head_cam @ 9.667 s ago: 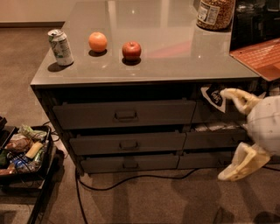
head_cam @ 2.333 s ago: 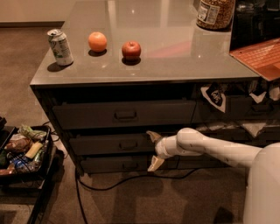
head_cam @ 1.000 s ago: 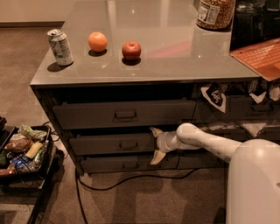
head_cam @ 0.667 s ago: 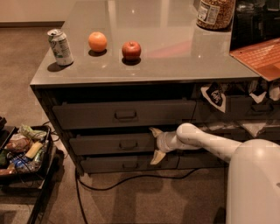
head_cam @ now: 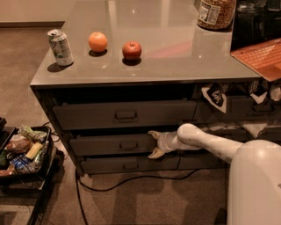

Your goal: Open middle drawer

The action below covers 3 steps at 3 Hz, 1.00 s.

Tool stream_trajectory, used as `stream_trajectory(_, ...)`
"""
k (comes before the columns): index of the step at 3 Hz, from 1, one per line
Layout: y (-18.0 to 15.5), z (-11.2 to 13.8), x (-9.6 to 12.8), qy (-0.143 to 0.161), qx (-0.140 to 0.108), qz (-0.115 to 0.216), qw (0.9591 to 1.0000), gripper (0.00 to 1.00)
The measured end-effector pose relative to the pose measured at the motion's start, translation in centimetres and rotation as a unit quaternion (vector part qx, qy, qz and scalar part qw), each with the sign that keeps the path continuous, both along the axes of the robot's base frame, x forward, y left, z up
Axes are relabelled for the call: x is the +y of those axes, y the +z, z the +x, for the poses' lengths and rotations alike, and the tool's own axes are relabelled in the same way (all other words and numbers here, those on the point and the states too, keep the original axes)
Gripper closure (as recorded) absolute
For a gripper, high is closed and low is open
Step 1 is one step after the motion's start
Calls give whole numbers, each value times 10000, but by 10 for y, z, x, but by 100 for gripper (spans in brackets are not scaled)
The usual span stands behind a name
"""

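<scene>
- The middle drawer [head_cam: 105,145] is the 2nd of 3 in the left stack, below the tabletop [head_cam: 175,52].
- The end effector [head_cam: 154,143] is at that drawer's right end, fingers apart, 1 by its upper edge and 1 by its lower edge.

Office snack corner: brown carpeted floor [head_cam: 145,197], grey-topped bench [head_cam: 175,57] with dark drawers, silver drinks can [head_cam: 60,47], round orange fruit [head_cam: 98,42], red apple [head_cam: 131,50], clear snack jar [head_cam: 216,13]. The white gripper [head_cam: 155,143], fingers [head_cam: 154,133] spread, sits at the middle drawer's [head_cam: 109,145] right end.
</scene>
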State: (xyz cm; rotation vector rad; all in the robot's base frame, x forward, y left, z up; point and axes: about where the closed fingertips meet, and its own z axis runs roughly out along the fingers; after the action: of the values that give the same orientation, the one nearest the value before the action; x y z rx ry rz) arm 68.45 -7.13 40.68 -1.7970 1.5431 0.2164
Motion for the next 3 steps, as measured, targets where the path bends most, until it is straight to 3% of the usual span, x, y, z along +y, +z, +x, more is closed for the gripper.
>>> stream_trajectory(1,0,0,0,0,0,0,10000,34)
stream_trajectory(3,0,-1,1,3,8,0,10000,76)
